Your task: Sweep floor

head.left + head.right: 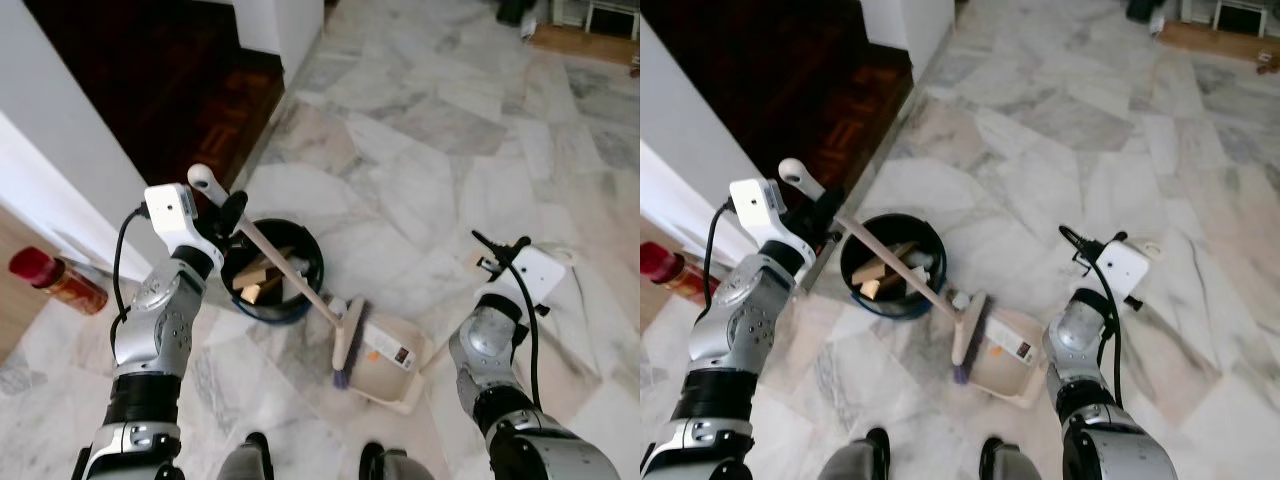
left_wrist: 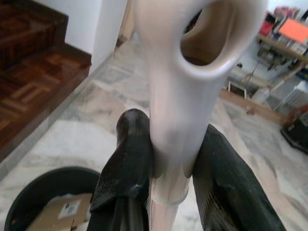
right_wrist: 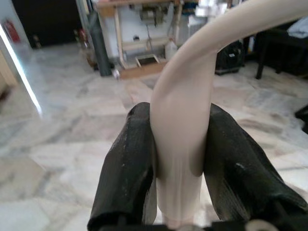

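Broom: a pale wooden stick with a cream plastic cap and hanging loop at the top end, running down at a slant to a cream brush head with dark purple bristles. You are seeing it crossing over the rim of a black bucket, its head sitting on the marble floor just beside that bucket and touching the mouth of a cream dustpan.

Left gripper is pinching the broom near its top; in the left wrist view the two black fingers are pressing on either side of the cream cap, right below the loop.

Right gripper is clamping a cream curved tube, the dustpan's handle, both fingers tight against it. The right arm is reaching out over the floor, beside the dustpan.

The bucket is holding cardboard scraps. A label is showing on a white carton in the dustpan.

A red bottle is standing on the floor at the left, near the white wall. A dark parquet step is sitting beyond the bucket.
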You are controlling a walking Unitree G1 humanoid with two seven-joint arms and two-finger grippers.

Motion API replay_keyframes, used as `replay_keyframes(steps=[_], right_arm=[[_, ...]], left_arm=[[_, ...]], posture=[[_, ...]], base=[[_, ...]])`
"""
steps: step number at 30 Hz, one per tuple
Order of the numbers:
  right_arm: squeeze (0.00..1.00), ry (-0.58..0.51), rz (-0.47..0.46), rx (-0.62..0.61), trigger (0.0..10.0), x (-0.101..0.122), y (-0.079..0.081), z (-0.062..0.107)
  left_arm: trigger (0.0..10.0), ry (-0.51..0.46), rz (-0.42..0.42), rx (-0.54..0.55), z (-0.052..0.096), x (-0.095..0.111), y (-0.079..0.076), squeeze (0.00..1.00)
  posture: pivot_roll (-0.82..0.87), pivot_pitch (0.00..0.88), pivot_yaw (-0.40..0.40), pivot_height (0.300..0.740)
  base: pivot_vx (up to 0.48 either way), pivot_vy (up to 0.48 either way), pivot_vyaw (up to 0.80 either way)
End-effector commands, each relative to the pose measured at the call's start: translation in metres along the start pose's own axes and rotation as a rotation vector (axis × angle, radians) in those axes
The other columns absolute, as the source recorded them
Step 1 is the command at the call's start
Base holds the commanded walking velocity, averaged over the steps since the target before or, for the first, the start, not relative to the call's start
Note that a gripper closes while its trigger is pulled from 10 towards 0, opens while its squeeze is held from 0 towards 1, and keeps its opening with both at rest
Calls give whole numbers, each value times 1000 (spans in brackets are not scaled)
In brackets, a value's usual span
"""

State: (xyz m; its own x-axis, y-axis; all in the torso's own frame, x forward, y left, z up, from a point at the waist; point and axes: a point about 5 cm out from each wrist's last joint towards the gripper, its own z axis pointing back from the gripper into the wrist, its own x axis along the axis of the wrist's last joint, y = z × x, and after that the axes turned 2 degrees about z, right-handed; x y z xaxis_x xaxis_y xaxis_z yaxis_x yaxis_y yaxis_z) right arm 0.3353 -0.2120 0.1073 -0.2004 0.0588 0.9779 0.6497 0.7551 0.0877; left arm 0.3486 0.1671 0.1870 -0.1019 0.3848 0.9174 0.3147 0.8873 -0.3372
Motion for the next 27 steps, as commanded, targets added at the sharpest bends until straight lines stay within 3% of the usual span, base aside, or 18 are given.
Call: replay_keyframes(steps=[1,6,13,18,21,23,27], right_arm=[[0,-26,-21,-43,10000,5,-5,-5],[0,-43,-17,-71,10000,8,-10,-9],[0,-95,3,-120,10000,18,-16,-18],[0,-107,-11,-146,10000,22,-18,-22],[0,-126,-17,-174,10000,26,-19,-24],[0,-128,-17,-178,10000,26,-19,-24],[0,-147,-49,-211,10000,33,-20,-28]], left_arm=[[10000,-42,17,-18,-3,7,0,0],[10000,-73,3,-28,-9,13,-3,0],[10000,-152,-95,-74,-13,37,-16,0],[10000,-222,-163,-58,-10,55,-16,0],[10000,-280,-231,-21,-5,74,-14,0],[10000,-287,-237,-21,-5,77,-15,0],[10000,-376,-307,-16,-2,105,-24,0]], posture=[[210,50,18,740],[204,26,10,740],[207,8,-2,740],[207,2,-3,740],[203,0,-2,740],[203,0,-2,740],[199,0,5,740]], base=[[0,0,0],[0,0,0],[0,0,0],[0,0,0],[0,0,0],[0,0,0],[0,0,0]])
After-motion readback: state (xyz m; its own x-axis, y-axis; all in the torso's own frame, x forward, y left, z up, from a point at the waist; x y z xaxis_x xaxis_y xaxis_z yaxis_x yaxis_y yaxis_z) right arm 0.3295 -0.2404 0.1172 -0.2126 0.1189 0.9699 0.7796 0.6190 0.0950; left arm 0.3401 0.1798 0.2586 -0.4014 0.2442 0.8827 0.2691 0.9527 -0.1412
